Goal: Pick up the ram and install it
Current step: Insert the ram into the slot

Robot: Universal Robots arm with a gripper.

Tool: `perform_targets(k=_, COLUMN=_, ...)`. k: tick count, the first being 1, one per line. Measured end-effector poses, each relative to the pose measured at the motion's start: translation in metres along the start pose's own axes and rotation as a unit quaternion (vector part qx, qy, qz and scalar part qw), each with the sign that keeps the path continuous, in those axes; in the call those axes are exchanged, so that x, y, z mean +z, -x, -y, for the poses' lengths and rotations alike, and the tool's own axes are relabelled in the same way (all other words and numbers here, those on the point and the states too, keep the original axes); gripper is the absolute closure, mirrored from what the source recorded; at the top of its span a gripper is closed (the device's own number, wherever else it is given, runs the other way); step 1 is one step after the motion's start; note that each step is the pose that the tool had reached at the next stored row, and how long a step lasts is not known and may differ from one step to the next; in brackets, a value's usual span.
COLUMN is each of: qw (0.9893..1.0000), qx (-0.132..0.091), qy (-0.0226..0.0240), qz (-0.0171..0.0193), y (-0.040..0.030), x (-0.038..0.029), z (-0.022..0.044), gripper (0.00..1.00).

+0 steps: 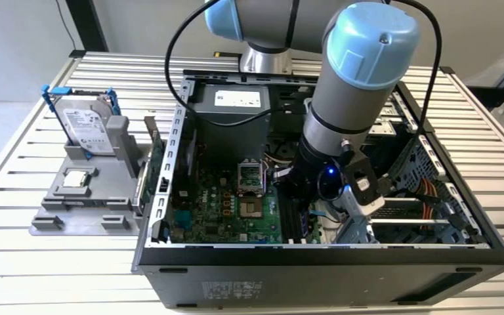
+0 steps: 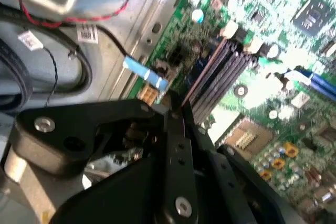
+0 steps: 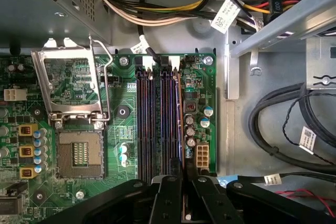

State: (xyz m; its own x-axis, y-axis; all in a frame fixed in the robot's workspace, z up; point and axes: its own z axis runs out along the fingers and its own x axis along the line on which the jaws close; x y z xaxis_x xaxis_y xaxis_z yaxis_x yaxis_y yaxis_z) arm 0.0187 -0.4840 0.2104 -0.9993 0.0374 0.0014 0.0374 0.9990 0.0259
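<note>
My claw [image 3: 181, 182] grips the ram [image 3: 180, 121] edge-on | ram directly below claw, over the rightmost memory slot [image 3: 173, 121] | long axis parallel to slots, running near-to-far.

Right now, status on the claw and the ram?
Claw shut on ram. Ram edge-on along outermost of the slots, seating unclear. No obstruction seen there.

The robot arm [image 1: 344, 111] is built of silver-grey metal tubes with rounded pale-blue plastic joint caps [image 1: 373, 42], one cap showing a small screw. A black cable [image 1: 175, 65] loops along it. Near the wrist sits a black housing with a small blue light [image 1: 329, 173]. The hand [image 3: 185, 195] is matte black, made of flat linked bars with silver screws [image 2: 44, 125]
</note>
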Motion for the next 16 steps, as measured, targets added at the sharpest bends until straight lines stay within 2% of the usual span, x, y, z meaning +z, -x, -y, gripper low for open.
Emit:
perform_targets(k=9, qw=1.0000, qx=0.000, qy=-0.0007, qz=-0.0005, y=-0.0001, x=-0.0076, z=-0.0003, gripper=1.00)
perform_targets(k=13, qw=1.0000, qx=-0.001, qy=-0.0008, qz=-0.0005, y=-0.0001, x=-0.0139, z=-0.0004, gripper=1.00)
perform_targets(k=16, qw=1.0000, qx=-0.002, qy=-0.0016, qz=-0.0004, y=-0.0005, x=-0.0145, z=-0.0005, gripper=1.00)
